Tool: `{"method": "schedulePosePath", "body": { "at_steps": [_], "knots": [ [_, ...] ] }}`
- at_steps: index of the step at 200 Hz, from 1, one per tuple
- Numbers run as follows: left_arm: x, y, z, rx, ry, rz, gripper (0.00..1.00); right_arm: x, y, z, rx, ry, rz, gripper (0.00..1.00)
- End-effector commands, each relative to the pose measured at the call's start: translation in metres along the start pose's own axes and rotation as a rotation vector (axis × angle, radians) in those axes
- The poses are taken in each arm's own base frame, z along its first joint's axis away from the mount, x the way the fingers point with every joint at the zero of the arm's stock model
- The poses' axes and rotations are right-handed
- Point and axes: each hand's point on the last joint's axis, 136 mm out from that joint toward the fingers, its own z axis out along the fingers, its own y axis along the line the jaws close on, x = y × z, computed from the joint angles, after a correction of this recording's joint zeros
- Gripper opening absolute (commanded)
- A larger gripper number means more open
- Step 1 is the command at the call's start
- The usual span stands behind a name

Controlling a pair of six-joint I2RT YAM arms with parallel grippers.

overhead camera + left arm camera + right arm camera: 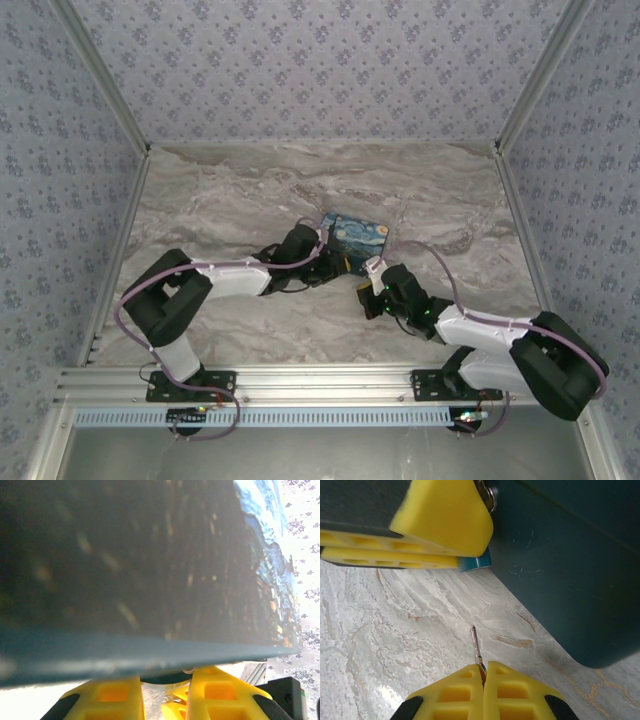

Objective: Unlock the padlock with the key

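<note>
One padlock (476, 563), just beside the one box (560, 570), is pinched in the left hand (470, 550). One key (476, 642) juts from the clamped right hand (484, 672), near that box. From above, both are too small to discern.

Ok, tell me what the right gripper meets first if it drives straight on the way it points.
Probably the padlock: the key pinched in the right gripper aims at its teal corner, held by the left gripper. Bare table lies between; depth is unclear, so the key might scrape that first.
</note>
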Motion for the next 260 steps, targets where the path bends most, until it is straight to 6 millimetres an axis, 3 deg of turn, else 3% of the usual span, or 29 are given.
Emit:
{"method": "schedulePosePath", "body": {
  "at_steps": [1,126,260],
  "knots": [
    [-0.008,-0.042,-0.009,0.119,-0.026,0.014,0.17,-0.027,0.004,0.002,0.0,-0.078,-0.02,0.0],
    [-0.006,-0.04,-0.008,0.124,-0.023,-0.004,0.16,-0.043,-0.004,0.005,0.008,-0.132,0.026,0.0],
    [-0.007,-0.038,-0.005,0.121,-0.023,-0.009,0.16,-0.021,-0.015,0.01,0.039,-0.068,0.037,0.0]
  ]
}}
